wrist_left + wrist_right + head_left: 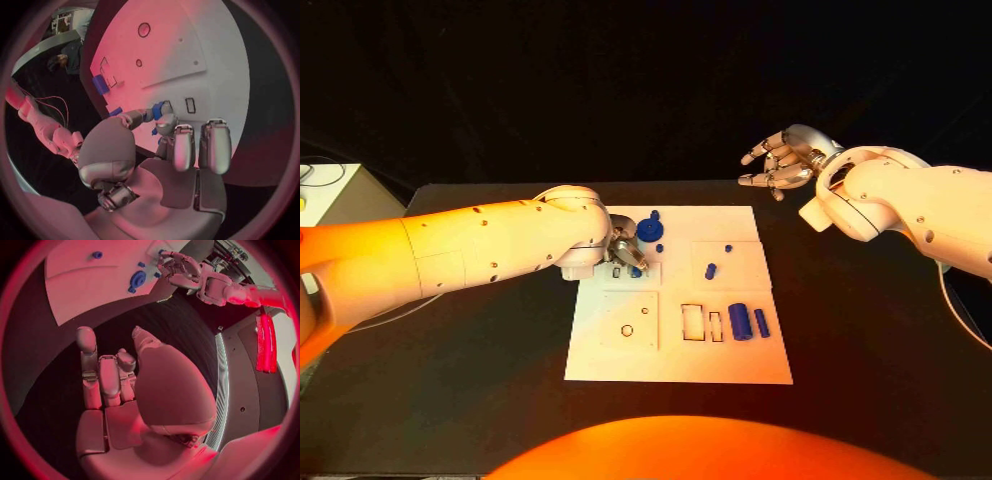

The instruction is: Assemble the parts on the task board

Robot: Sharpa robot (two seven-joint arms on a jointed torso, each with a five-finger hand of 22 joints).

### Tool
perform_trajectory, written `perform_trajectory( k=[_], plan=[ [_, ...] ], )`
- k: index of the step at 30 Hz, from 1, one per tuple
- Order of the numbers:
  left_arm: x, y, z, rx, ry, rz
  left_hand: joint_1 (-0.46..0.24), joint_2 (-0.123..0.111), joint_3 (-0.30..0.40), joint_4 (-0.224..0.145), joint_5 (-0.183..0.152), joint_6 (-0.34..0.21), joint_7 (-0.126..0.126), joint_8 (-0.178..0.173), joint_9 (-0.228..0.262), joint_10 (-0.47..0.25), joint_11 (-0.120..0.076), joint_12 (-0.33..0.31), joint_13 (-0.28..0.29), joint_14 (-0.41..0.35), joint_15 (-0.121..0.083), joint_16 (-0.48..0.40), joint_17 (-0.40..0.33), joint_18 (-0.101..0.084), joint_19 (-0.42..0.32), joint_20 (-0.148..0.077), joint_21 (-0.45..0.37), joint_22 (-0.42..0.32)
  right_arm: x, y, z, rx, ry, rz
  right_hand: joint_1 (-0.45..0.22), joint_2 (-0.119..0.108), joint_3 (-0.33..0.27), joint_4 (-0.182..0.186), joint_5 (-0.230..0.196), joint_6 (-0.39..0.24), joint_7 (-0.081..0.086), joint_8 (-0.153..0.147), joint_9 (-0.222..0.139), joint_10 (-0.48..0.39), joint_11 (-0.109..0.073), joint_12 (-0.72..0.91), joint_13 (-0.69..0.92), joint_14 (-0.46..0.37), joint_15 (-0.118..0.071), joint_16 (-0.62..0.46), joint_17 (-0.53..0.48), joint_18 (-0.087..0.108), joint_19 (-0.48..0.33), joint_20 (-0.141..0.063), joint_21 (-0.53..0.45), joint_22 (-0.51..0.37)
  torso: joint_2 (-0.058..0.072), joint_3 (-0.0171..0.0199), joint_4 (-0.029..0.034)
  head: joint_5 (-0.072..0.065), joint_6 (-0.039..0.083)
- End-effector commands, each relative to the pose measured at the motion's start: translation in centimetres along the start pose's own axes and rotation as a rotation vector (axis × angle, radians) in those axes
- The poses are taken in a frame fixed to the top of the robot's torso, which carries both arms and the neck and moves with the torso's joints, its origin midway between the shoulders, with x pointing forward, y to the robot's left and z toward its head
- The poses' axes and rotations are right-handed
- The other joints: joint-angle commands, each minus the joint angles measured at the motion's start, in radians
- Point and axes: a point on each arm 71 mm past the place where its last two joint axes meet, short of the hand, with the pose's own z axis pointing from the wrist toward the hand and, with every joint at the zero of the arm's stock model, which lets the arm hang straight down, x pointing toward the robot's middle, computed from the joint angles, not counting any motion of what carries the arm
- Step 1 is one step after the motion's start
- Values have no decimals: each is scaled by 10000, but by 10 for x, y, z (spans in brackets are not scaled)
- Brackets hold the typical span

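1. While the left hand [626, 256] reaches over the far-left part of the task board [678, 370], its fingertips [164, 124] are closed on a small blue part [157, 109], seen in the left wrist view pinched between thumb and finger just above the white plate.
2. Just beyond that hand, toward 12 o'clock, a blue gear-like part [651, 230] sits on the board, with a tiny blue peg [659, 248] close beside it.
3. Toward 3 o'clock from the left hand, a short blue pin [711, 270] lies near the middle of the board, and a smaller blue dot [728, 247] sits a little farther back.
4. At about 4 o'clock from the hand, two blue cylinders lie side by side near the board's right edge: a thicker one [740, 321] and a thinner one [762, 322].
5. Rectangular outlined slots [694, 321] lie just left of those cylinders, and a raised panel with a round hole [627, 330] is at the board's near-left.
6. The right hand [785, 160] hovers over the black desk [473, 380] beyond the board's far-right corner, at roughly 1 o'clock from the board's centre; it holds nothing, its fingers loosely curved and apart.
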Motion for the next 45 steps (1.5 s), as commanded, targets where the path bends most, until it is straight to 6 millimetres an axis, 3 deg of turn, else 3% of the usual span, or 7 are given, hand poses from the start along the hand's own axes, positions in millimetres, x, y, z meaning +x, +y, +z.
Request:
perform_trajectory(
  k=[1,45],
  plan=[
    [4,4,1,-105,102,268,136,145,1539,-1607,-34,215,-290,26,11,74,-26,-56,-14,921,-48,34,2103,-68,29,-20,37,552,0,0,0,-11,51,-40,-18,-109,59,-6,18,-79,25,35,9,-49,17,-17,-9,-74,-14,-21,-15,175,-58,21,-61,-9,0,0,1,3,13],
    [11,10,-4,-36,-407,188,212,270,1534,-1609,-115,254,-295,14,-17,93,-34,-106,-80,913,-66,18,2076,-81,71,-46,56,609,-2,-3,-1,43,66,-47,-57,-112,56,15,5,-94,27,65,20,-52,20,-3,-28,-86,-12,-28,-38,178,-42,23,-113,-50,-2,8,-2,15,-26]
  ],
)
